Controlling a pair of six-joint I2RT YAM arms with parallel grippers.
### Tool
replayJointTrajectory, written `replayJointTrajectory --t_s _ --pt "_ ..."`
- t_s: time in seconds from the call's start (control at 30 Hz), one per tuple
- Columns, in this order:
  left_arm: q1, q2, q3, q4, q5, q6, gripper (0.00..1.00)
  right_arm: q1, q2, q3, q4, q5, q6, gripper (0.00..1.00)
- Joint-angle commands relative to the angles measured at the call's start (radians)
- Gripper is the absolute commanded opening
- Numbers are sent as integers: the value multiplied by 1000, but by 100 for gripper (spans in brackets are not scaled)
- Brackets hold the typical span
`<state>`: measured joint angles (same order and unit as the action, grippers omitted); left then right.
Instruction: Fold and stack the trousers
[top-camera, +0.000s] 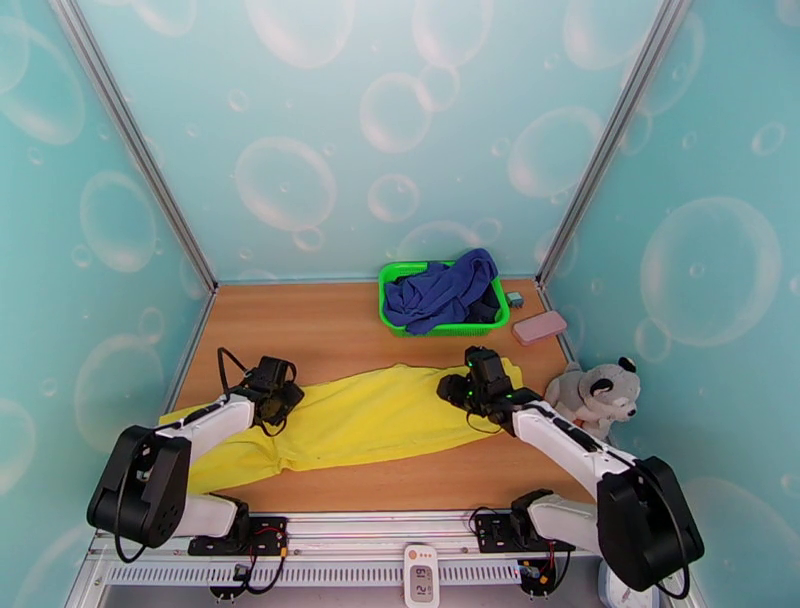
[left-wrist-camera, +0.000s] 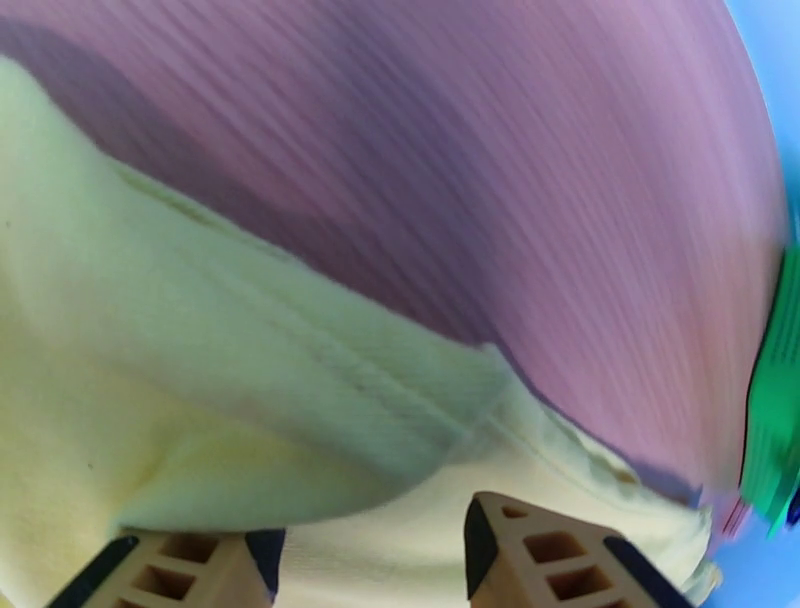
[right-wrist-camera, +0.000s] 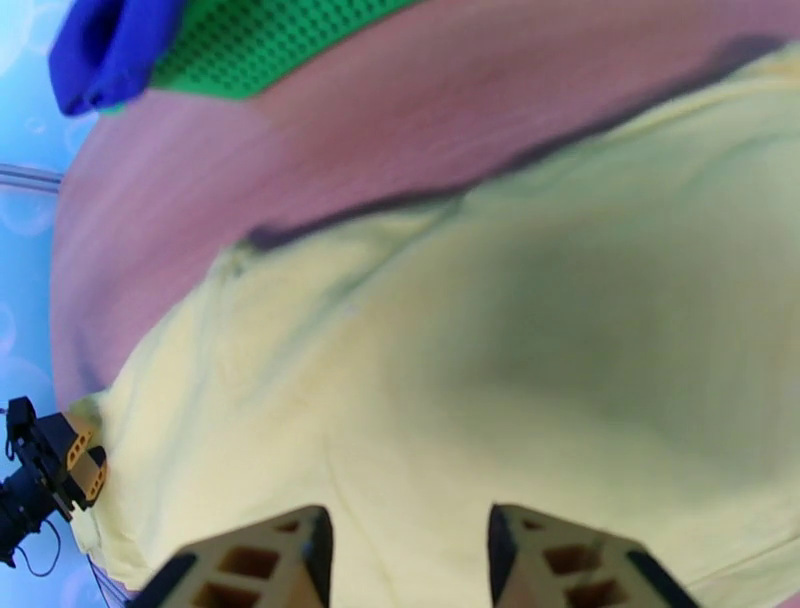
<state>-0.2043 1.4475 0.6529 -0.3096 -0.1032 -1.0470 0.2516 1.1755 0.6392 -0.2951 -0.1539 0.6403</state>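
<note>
The bright yellow trousers (top-camera: 370, 415) lie spread across the wooden table, running from the left edge to the right. My left gripper (top-camera: 272, 398) hovers low over their left part. In the left wrist view its orange fingers (left-wrist-camera: 530, 555) stand apart over a raised fold of the yellow cloth (left-wrist-camera: 250, 400), with nothing pinched between them. My right gripper (top-camera: 468, 386) sits over the trousers' right end. In the right wrist view this gripper (right-wrist-camera: 405, 560) is open above flat yellow fabric (right-wrist-camera: 560, 330), and the left gripper (right-wrist-camera: 50, 465) shows small at the far left.
A green basket (top-camera: 392, 272) holding a blue cloth (top-camera: 445, 290) stands at the back of the table. Right of it lie a small grey block (top-camera: 514, 298) and a pink case (top-camera: 540, 327). A plush dog (top-camera: 597, 392) sits at the right edge.
</note>
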Motion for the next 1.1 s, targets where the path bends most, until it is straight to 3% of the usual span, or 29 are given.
replayJointTrajectory --t_s 0.0,0.17,0.47,0.83,1.07 --pt "79 49 -39 -56 -100 -7 53 -85 -48 4 -77 -9 -42 47" --pt "155 65 -25 -7 -84 27 53 -175 -92 -59 -124 -82 -27 43" --pt "168 68 -40 49 -8 57 53 -179 -118 -134 -187 7 57 36" --pt "167 42 -97 98 50 51 52 -306 -107 -81 -289 109 -8 40" --pt "166 34 -93 102 65 54 52 -356 -70 -98 -234 60 -36 41"
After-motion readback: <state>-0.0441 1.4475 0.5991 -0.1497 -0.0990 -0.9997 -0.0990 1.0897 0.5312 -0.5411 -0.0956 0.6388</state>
